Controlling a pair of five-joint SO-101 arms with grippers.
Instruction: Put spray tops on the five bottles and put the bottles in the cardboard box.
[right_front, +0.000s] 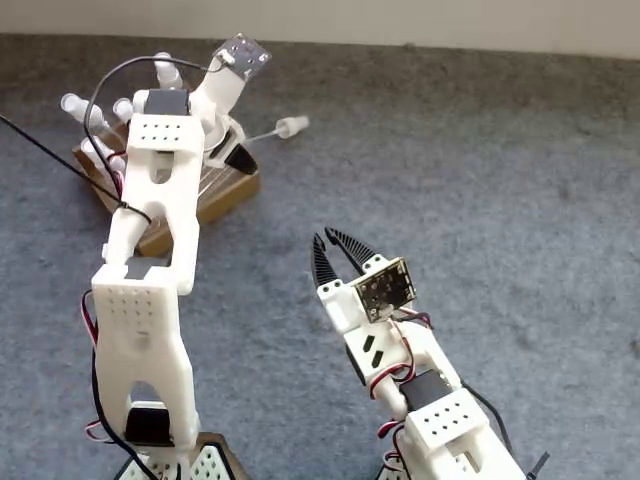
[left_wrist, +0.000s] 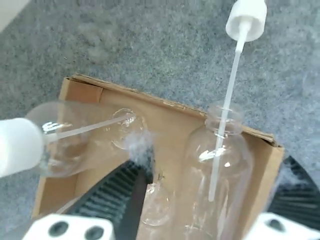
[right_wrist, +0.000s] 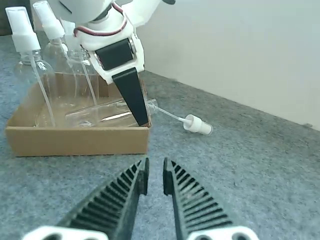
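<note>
The cardboard box (right_front: 215, 195) (right_wrist: 75, 140) sits at the table's far left, holding several clear upright bottles (right_wrist: 30, 65) with white spray tops (right_front: 168, 70). One more bottle (left_wrist: 215, 170) (right_wrist: 110, 112) lies in the box, neck over the wall. Its spray top (left_wrist: 246, 20) (right_front: 292, 126) (right_wrist: 197, 124) sticks out beyond the neck, with only its tube inside. My left gripper (left_wrist: 215, 172) (right_front: 228, 150) hangs open over this bottle, a finger (left_wrist: 120, 195) on either side, not touching. My right gripper (right_wrist: 155, 182) (right_front: 335, 255) is at mid-table, narrowly open, holding nothing.
Grey carpet (right_front: 480, 180) covers the table, with free room to the right of the box. A pale wall (right_wrist: 240, 45) runs along the far edge. The left arm's black cable (right_front: 60, 160) crosses beside the box.
</note>
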